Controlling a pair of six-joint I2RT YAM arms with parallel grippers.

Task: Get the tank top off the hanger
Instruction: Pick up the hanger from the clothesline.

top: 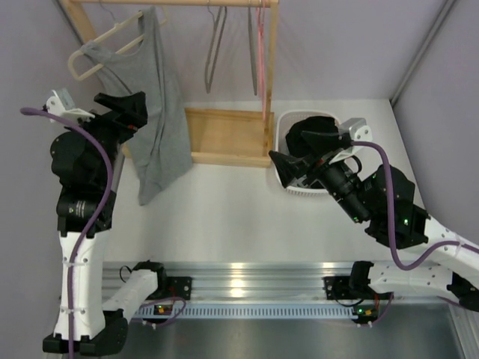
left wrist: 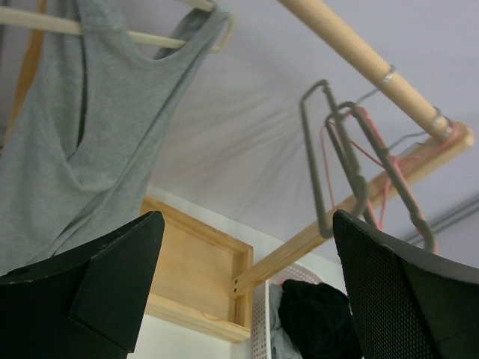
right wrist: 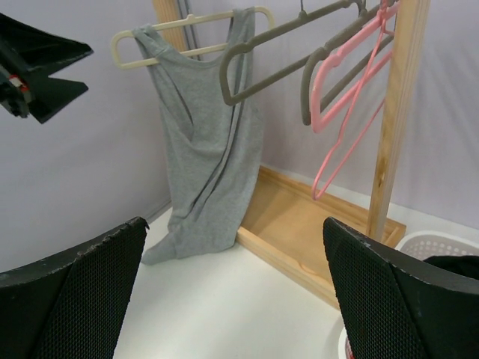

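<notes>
A grey tank top (top: 157,112) hangs on a cream hanger (top: 90,63) at the left end of the wooden rail. Both straps sit over the hanger (right wrist: 187,19) and the hem touches the table. My left gripper (top: 133,112) is open and empty, raised just left of the tank top's body. In the left wrist view the tank top (left wrist: 67,149) is up and left of the open gripper (left wrist: 245,239). My right gripper (top: 299,153) is open and empty over the basket. It faces the tank top (right wrist: 209,149) from well away, with bare table in front of it (right wrist: 232,239).
The wooden rack has a base tray (top: 224,134) and an upright post (top: 269,67). Two grey hangers (top: 215,45) and two pink hangers (top: 260,45) hang on the rail. A white basket (top: 299,114) with dark clothes (top: 307,129) stands right of the rack.
</notes>
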